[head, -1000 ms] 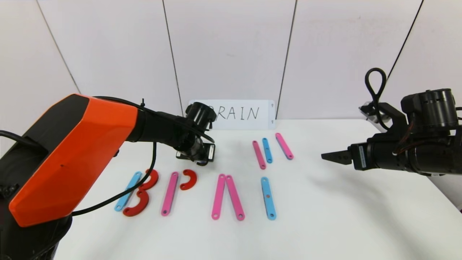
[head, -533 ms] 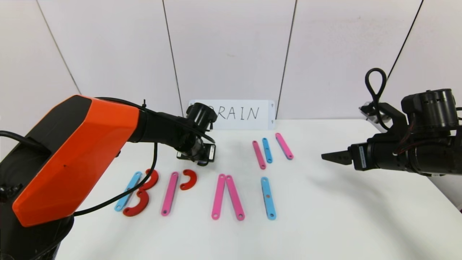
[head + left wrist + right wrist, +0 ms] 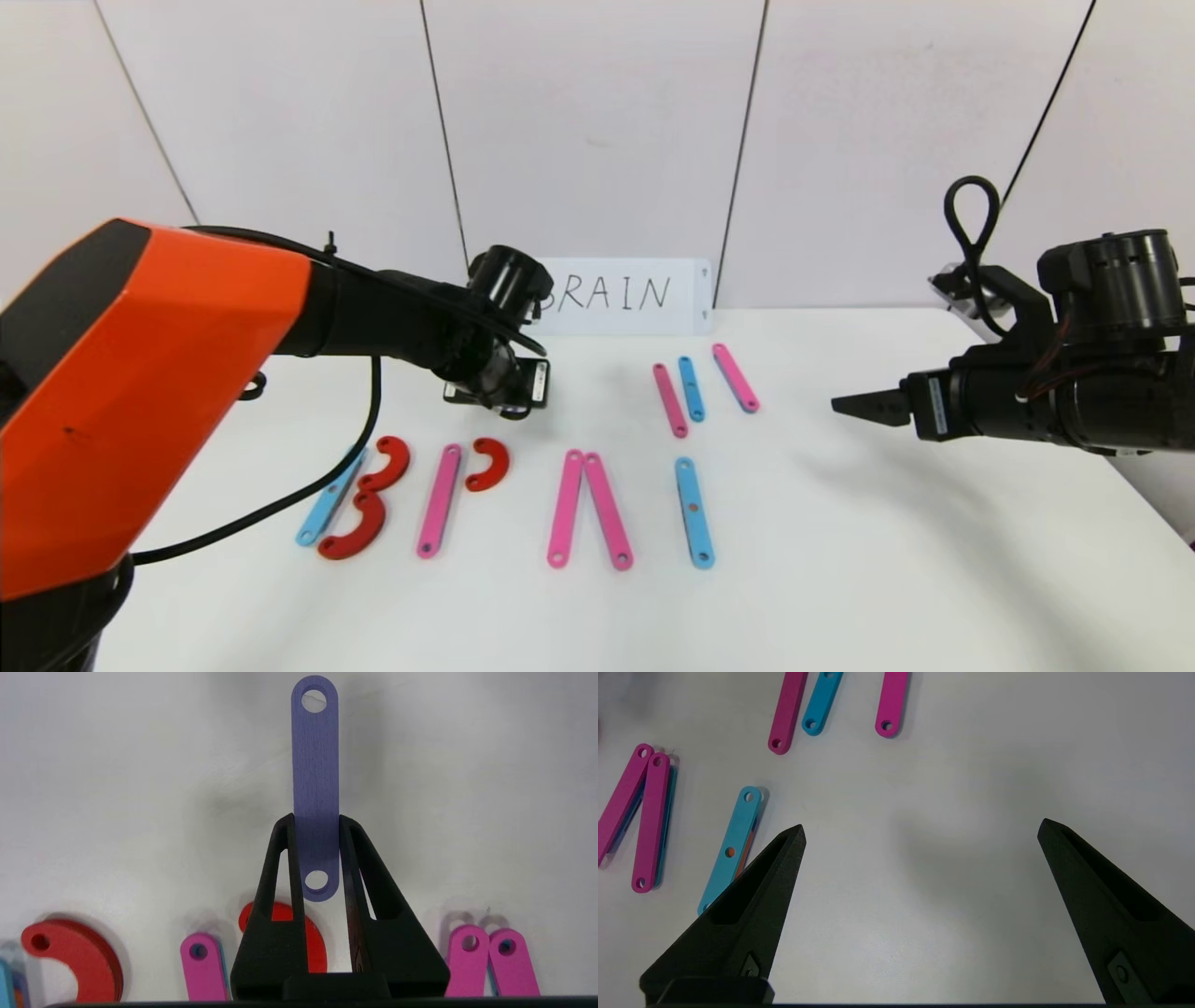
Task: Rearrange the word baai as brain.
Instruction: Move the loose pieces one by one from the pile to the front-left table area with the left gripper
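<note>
The word lies along the table front in flat pieces. A blue strip (image 3: 327,499) with two red curves (image 3: 387,464) comes first, then a pink strip (image 3: 439,499) with a red curve (image 3: 489,463). After these come two pink strips (image 3: 567,507) leaning together and a single blue strip (image 3: 694,511). My left gripper (image 3: 316,821) hovers behind the pink strip and red curve, shut on a purple strip (image 3: 314,756) that sticks out past its fingertips. In the head view the wrist (image 3: 495,385) hides that strip. My right gripper (image 3: 920,828) hangs open and empty over the bare right side (image 3: 851,404).
Three spare strips lie behind the word: pink (image 3: 669,399), blue (image 3: 691,388) and pink (image 3: 735,377). A white card (image 3: 621,295) handwritten BRAIN leans against the back wall. The right table edge runs under the right arm.
My left gripper has shut, and the left arm has risen and drawn slightly back and to the left. The right arm has not moved.
</note>
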You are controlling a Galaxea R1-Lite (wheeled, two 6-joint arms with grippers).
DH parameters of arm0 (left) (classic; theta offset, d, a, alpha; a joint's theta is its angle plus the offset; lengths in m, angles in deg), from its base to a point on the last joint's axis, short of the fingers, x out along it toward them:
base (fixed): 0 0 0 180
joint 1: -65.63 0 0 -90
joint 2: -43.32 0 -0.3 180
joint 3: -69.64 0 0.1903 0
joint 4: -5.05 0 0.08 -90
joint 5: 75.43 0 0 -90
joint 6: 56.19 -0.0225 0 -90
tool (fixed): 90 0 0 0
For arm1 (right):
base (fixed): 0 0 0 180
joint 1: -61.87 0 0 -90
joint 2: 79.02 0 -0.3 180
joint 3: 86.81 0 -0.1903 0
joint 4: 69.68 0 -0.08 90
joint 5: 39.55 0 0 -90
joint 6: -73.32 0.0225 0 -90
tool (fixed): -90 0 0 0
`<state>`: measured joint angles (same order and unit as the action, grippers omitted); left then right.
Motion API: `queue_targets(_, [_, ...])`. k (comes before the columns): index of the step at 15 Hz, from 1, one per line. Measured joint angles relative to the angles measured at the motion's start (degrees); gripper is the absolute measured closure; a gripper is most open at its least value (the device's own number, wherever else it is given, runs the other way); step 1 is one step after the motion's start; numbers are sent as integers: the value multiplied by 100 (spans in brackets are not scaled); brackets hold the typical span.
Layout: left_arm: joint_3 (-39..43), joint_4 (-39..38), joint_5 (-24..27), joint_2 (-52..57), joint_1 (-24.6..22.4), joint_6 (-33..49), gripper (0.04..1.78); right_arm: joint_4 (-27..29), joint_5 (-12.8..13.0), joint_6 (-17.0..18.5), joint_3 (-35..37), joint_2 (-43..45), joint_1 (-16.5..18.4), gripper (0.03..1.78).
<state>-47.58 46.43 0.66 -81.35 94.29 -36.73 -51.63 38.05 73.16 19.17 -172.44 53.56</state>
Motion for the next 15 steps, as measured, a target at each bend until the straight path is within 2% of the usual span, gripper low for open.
queue_targets(6, [1250,23,-728,1104,446,1263,155,0,0,2,-9,-16,0,7])
queue_targets(9, [1792,152,-795,1601,747,2031,155,0,2,0,-11,-18,-2,7])
queue_targets(12, [1980,731,-808,1907,1058,2831,155,2,2,2,-22,-29,0,7])
queue_targets(15, [2208,883,-811,2020,1219,3324,155,2,2,5,-22,-29,5,7])
